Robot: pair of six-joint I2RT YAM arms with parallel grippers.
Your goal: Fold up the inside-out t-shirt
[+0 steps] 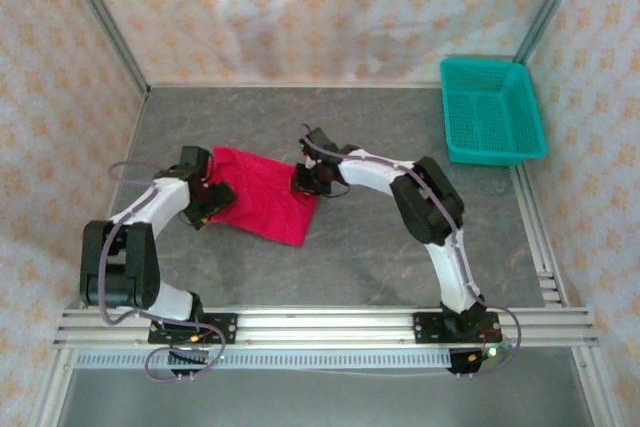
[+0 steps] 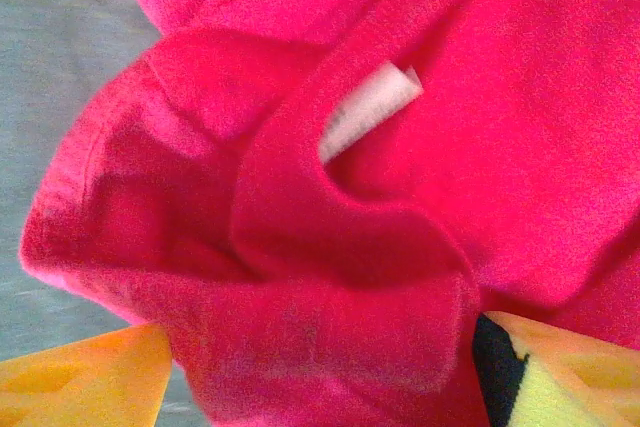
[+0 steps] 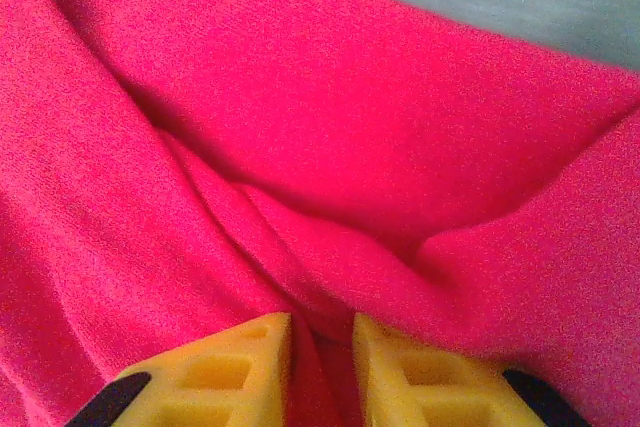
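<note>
A red t-shirt (image 1: 262,192) lies folded into a rough square on a grey table (image 1: 380,247), at about 9 o'clock from the table's middle. A teal basket (image 1: 492,112) sits well apart from it, in the table's 1 o'clock corner.

My left gripper (image 1: 210,202) is moving at the shirt's 9 o'clock edge. Seen from my left wrist, its two yellow fingers (image 2: 80,377) stand wide apart and loose, with a rumpled bunch of red cloth lying between them. A small white tag (image 2: 365,112) pokes out of a seam at 12 o'clock from that bunch.

My right gripper (image 1: 305,182) is moving at the shirt's 2 o'clock corner. Seen from my right wrist, its fingers (image 3: 225,372) stand close together with a thin ridge of cloth in the narrow gap. I cannot tell whether they pinch it or merely straddle it.
</note>
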